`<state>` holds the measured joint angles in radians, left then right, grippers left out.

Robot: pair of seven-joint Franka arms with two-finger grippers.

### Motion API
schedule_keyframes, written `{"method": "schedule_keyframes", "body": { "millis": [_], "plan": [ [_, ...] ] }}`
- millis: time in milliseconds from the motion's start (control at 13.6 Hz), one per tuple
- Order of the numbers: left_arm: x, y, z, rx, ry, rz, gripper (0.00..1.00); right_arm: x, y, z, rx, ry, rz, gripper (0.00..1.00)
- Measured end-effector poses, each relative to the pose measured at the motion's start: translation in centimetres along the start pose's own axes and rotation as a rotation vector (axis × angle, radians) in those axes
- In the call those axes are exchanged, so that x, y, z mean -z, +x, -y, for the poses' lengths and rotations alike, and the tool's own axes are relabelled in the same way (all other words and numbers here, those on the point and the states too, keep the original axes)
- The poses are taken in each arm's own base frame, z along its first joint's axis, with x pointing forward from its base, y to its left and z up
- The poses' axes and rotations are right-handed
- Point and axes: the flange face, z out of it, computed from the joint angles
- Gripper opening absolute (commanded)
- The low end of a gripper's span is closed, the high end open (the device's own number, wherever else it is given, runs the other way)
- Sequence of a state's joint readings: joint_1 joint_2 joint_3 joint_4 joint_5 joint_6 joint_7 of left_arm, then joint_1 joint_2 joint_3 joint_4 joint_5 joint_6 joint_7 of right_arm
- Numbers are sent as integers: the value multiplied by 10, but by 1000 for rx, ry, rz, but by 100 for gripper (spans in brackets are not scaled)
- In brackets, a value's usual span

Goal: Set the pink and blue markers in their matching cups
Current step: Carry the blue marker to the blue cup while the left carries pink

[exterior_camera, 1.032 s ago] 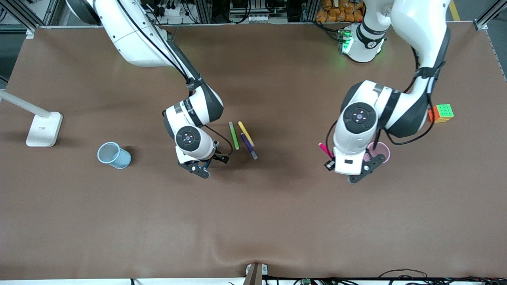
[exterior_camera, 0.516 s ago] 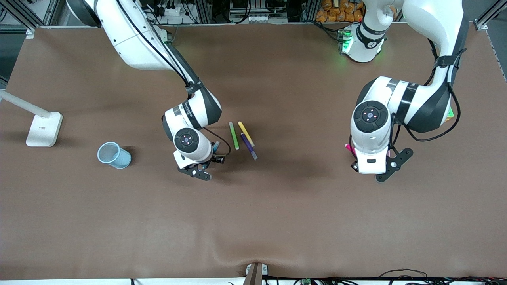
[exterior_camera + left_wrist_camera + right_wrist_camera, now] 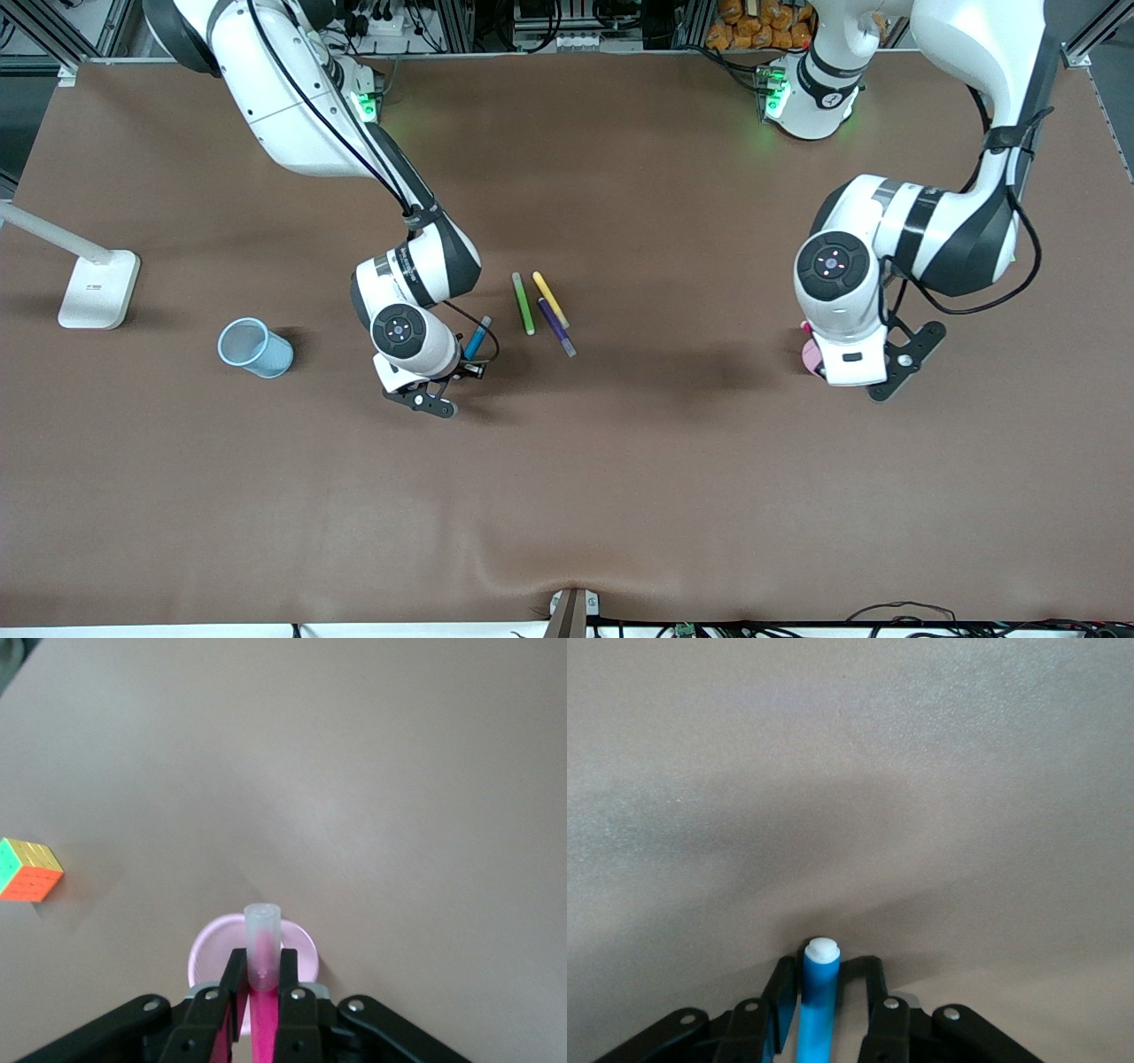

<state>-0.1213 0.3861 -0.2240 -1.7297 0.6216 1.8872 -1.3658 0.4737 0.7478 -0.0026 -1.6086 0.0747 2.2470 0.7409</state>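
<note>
While only the left arm carries its pen, neither pen is in a cup yet. The left gripper [image 3: 261,997] has its fingers clamped on the pink marker [image 3: 262,948], cap end pointing down, right over the pink cup [image 3: 208,948] at the left arm's end of the desk [image 3: 620,461], so it looks lined up for a drop. The right gripper [image 3: 824,1001] is closing around the blue marker [image 3: 818,988] over bare desk beside the green, yellow and purple pens [image 3: 542,310]. Its blue cup [image 3: 255,347] stands well apart, toward the right arm's end, so it still needs carrying over.
</note>
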Motion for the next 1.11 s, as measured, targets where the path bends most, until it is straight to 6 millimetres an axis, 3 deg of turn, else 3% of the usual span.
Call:
{"method": "schedule_keyframes", "body": {
  "millis": [147,221,590,811,959,1106],
  "plan": [
    [-15,8,8,12,31,-26,12,1,0,0,0,2,-1,3],
    [-21,11,11,22,44,-43,12,1,1,1,0,3,-3,0],
    [-42,8,13,103,88,-142,12,16,18,-7,-24,23,-18,0],
    [-67,-8,1,150,111,-194,12,46,38,-20,13,4,14,0],
    [-83,-18,-3,161,127,-219,12,78,60,-44,61,-6,42,0],
    [-90,-25,-5,174,132,-235,12,116,89,-89,108,12,38,0]
  ]
}}
